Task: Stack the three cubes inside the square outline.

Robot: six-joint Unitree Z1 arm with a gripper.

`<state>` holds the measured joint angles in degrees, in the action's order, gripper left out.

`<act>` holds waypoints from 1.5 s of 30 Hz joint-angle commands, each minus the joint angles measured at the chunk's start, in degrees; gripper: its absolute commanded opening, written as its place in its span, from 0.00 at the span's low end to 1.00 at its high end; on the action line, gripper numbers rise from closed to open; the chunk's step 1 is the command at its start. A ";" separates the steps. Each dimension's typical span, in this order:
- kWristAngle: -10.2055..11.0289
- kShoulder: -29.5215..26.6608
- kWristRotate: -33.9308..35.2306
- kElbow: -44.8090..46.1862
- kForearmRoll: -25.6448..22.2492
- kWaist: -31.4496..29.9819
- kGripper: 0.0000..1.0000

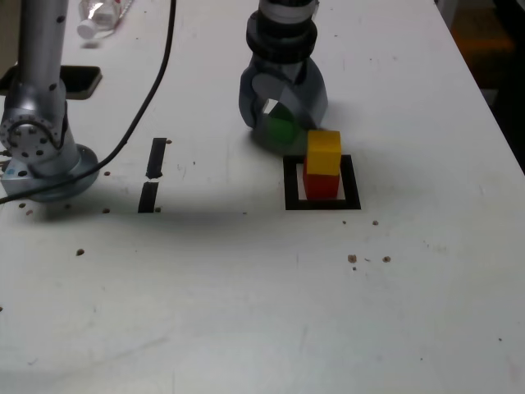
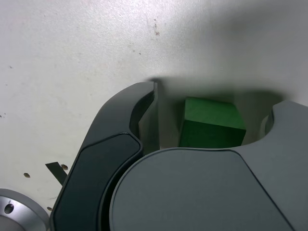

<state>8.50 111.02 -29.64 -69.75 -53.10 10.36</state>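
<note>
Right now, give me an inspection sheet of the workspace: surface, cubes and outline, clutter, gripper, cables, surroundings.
Surface: white tabletop with small brown specks.
Cubes: yellow cube on the red cube; green cube between the open jaws, apart from the stack.
Outline: black square outline around the red cube.
Tape: two short black strips in the exterior view's left half.
Clutter: clear bottle and dark flat object, far left in the exterior view.
Gripper: open, no grip seen.
Cables: black cable looping beside the arm's base.
Surroundings: dark area beyond the table's right edge, exterior view; details unclear.

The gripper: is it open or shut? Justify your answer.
Open: the wrist view shows the fingers apart, with a gap on each side of the green cube.
</note>
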 commanded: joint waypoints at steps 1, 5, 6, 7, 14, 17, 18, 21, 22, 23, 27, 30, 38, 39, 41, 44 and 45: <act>-0.31 0.59 -0.03 0.03 0.25 0.09 0.80; -0.87 1.11 -0.06 0.02 0.78 0.09 0.64; -0.94 1.11 -0.05 -0.01 0.90 0.09 0.59; -1.01 1.06 -0.04 -0.06 1.02 0.09 0.54; -1.75 0.50 0.02 -0.42 1.39 0.09 0.32; -2.02 0.01 0.02 -0.56 1.36 0.09 0.31; -2.17 -0.35 0.02 -0.68 1.26 0.09 0.29; -2.48 -1.42 0.22 -1.01 0.68 0.09 0.26; -2.53 -1.83 0.38 -1.14 0.39 0.09 0.24; -2.54 -2.27 0.61 -1.28 0.01 0.09 0.23; -2.36 -3.87 1.88 -2.11 -2.46 0.17 0.21; -1.74 -5.11 3.47 -3.35 -6.12 0.51 0.20; 0.99 -7.54 8.17 -6.40 -13.57 0.76 0.20; 0.99 -7.74 8.61 -6.92 -14.50 0.68 0.20; 0.99 -8.01 9.22 -7.74 -15.87 0.49 0.20; 0.95 -8.76 10.86 -10.20 -19.35 -0.53 0.20; 0.95 -9.00 11.41 -10.89 -20.21 -0.94 0.20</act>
<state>9.41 102.89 -18.57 -79.95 -72.87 9.94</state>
